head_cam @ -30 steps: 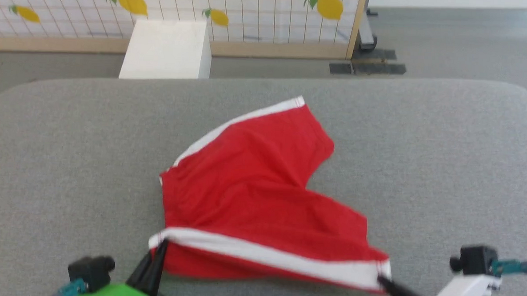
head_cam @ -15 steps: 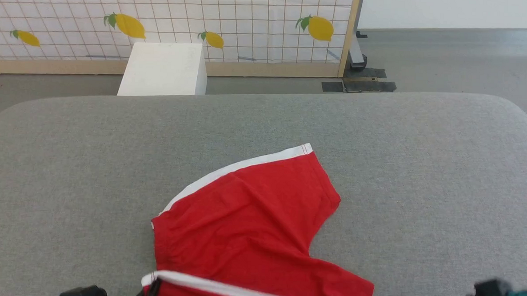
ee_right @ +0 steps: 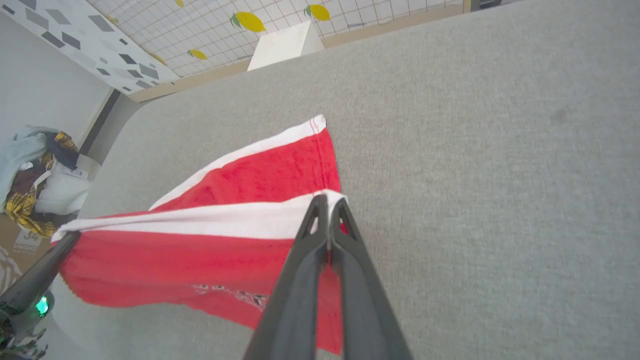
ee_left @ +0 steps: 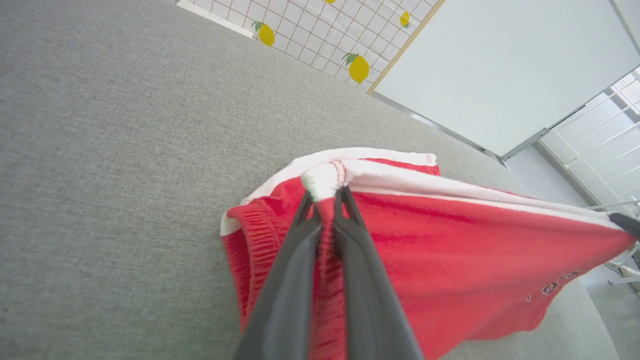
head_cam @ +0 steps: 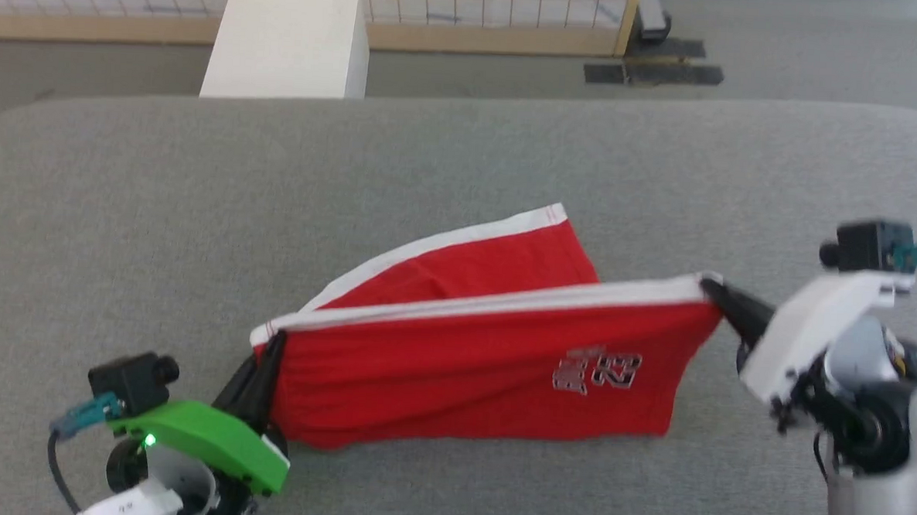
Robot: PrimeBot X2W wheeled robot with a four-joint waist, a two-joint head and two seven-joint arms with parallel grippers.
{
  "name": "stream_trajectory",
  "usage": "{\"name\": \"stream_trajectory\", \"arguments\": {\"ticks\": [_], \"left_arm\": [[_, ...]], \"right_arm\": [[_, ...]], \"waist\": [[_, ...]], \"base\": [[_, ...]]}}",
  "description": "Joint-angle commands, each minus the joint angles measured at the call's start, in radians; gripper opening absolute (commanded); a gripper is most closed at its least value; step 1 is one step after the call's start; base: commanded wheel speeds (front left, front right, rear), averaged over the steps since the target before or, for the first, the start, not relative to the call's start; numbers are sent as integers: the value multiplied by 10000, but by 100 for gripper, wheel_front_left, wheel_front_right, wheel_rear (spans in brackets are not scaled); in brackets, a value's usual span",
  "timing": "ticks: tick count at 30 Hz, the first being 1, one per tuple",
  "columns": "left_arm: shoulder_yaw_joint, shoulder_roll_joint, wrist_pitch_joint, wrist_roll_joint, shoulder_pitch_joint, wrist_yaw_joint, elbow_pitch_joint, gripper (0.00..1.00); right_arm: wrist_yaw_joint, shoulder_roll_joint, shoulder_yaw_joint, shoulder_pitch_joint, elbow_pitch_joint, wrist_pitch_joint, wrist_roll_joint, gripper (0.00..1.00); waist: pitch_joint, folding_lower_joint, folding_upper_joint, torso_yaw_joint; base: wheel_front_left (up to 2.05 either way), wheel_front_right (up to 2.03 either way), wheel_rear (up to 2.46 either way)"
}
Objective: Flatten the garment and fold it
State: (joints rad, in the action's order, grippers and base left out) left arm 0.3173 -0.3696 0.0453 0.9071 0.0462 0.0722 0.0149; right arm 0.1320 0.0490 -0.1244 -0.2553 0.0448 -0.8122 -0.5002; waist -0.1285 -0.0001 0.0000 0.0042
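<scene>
While the garment (head_cam: 469, 366) hangs stretched between the two arms, the head view places it over the near middle of the grey table (head_cam: 158, 221). One leg is raised as a taut panel; the other lies flat on the table behind it. Left gripper (head_cam: 272, 350), at the table's near left: fingers pinched together on one end of the white stripe (head_cam: 487, 304). Right gripper (head_cam: 711, 288), toward the table's right side: fingers clamped on the stripe's opposite end. A dark print (head_cam: 599, 370) shows on the raised panel, the number 23 readable but the lettering beside it blurred. A white box (head_cam: 286, 41) stands on the floor beyond the table's far edge.

Left wrist view: the left gripper (ee_left: 325, 192) is closed on a bunched white corner of the garment (ee_left: 450, 260), red cloth running down between its fingers. The gathered waistband (ee_left: 245, 260) rests on the table (ee_left: 100, 150). The tip of the right gripper (ee_left: 622, 222) holds the far end of the stripe above the table.

Right wrist view: the right gripper (ee_right: 327, 200) is shut tight on the white hem corner of the garment (ee_right: 200, 250), above the table (ee_right: 475, 150). The left gripper (ee_right: 60, 245) grips the other end. Whether the panel's lower hem touches the table cannot be told. A pile of clothes (ee_right: 30, 170) lies off the table's edge.
</scene>
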Motion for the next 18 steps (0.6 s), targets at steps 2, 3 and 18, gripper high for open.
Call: {"name": "stream_trajectory", "arguments": {"ticks": [2,3,18], "left_arm": [[-53,89,-91,69,479,66,223,0],[-42,124,-145,100,640,51,312,0],[38,353,55,143,2150,-648,1314,0]], "right_arm": [[-13,12,91,-951,-659,380,437,0],[-13,12,133,-1359,-1025,554,560,0],[-13,12,1226,-5266,-5724,2512,1592,0]], "waist": [[-929,1,0,542],[-1116,1,0,608],[-2653,1,0,1357]], "base": [[0,0,0],[0,0,0],[0,0,0]]}}
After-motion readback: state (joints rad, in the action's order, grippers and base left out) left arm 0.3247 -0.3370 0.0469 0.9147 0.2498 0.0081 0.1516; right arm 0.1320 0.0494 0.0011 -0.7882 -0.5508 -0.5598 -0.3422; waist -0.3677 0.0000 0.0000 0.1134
